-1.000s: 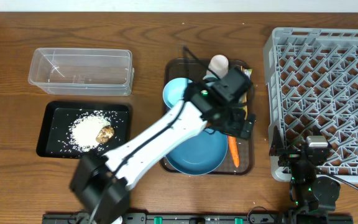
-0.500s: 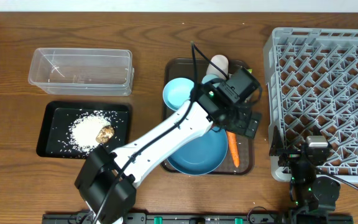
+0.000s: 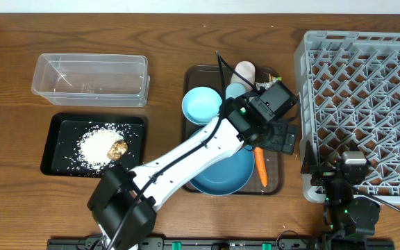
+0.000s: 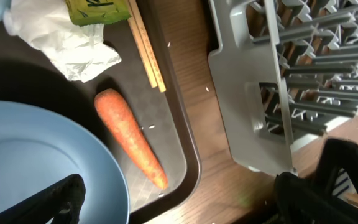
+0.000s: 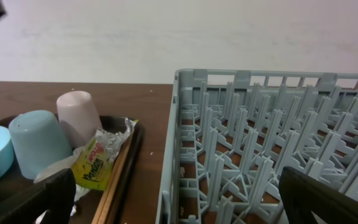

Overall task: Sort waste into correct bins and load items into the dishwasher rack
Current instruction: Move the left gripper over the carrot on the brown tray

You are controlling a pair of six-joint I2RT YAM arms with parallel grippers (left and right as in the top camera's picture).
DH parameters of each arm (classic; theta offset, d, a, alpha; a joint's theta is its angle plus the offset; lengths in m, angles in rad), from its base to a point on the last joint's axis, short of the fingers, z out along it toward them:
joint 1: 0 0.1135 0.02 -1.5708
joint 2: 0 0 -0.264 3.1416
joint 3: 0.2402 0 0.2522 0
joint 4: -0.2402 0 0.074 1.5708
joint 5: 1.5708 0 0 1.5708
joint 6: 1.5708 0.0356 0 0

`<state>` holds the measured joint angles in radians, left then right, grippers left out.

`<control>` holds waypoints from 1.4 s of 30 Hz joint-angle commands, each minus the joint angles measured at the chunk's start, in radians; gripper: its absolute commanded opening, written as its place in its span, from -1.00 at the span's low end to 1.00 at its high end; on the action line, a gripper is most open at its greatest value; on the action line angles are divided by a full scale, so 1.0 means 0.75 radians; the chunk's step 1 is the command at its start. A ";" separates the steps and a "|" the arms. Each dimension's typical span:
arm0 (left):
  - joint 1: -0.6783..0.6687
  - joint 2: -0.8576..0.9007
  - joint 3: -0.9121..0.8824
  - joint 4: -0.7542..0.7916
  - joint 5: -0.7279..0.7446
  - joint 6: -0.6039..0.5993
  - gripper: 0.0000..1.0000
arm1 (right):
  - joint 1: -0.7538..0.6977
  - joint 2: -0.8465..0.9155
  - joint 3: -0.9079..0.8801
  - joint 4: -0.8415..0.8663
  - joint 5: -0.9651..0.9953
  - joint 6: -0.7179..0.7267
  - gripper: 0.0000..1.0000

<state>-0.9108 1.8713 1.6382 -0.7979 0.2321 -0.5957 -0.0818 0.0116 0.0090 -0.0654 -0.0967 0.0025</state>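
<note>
My left gripper (image 3: 278, 141) hangs over the right edge of the brown tray (image 3: 278, 182), its jaws spread wide with nothing between them. From my left wrist, the 2 fingers (image 4: 61, 199) frame the bottom of the view, and the left gripper (image 4: 179, 196) is above the middle of the tray's right edge.

The carrot (image 4: 131, 138) lies flat on the brown tray (image 4: 166, 106) along that right edge. Its thick end points to the back and its thin tip to the front, just beside the rim of the dark-blue plate (image 4: 42, 162). Behind the carrot are the crumpled tissue (image 4: 73, 46) and the green-yellow wrapper (image 4: 98, 9), and the chopsticks (image 4: 146, 53) run along the tray's right edge.

At the back of the tray, the light-blue cup (image 5: 35, 143) and the white cup (image 5: 78, 118) stand side by side. The light-blue bowl (image 3: 201, 105) is at the tray's left edge.

The grey rack (image 3: 367, 104) fills the right end of the desk (image 3: 165, 55), close to the tray. I see nothing loaded in it.

At the left end of the desk, the clear tub (image 3: 89, 80) sits toward the back. The black tray (image 3: 57, 149) is in front of it and holds the rice (image 3: 99, 144) and the brown lump (image 3: 118, 148).

My right gripper (image 3: 353, 163) is at the rack's front-left corner. Its jaws are also wide apart and empty, and it faces the rack and the cups.
</note>
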 commanded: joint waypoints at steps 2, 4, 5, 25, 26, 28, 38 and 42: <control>0.006 0.098 0.020 0.049 -0.017 -0.042 0.96 | -0.021 -0.008 -0.005 -0.002 -0.002 -0.020 0.99; 0.006 0.126 0.020 0.072 -0.017 -0.046 0.96 | -0.021 -0.008 -0.005 -0.002 -0.001 -0.020 0.98; 0.006 0.139 0.020 0.080 -0.017 -0.046 0.96 | -0.021 -0.008 -0.005 -0.002 -0.002 -0.020 0.99; -0.001 0.198 -0.004 0.099 -0.013 -0.112 0.96 | -0.021 -0.008 -0.005 -0.002 -0.002 -0.020 0.98; -0.001 0.198 -0.012 0.099 -0.014 -0.118 0.96 | -0.021 -0.008 -0.005 -0.002 -0.002 -0.020 0.99; -0.001 0.198 -0.032 0.099 -0.023 -0.143 0.95 | -0.021 -0.008 -0.005 -0.002 -0.002 -0.020 0.98; 0.003 0.199 -0.088 0.130 -0.023 -0.156 0.96 | -0.021 -0.008 -0.005 -0.002 -0.002 -0.020 0.99; 0.003 0.200 -0.101 0.129 -0.023 -0.156 0.95 | -0.021 -0.008 -0.005 -0.002 -0.002 -0.020 0.99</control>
<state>-0.9108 2.0151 1.5791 -0.7002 0.2314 -0.7071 -0.0818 0.0116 0.0090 -0.0654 -0.0963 0.0025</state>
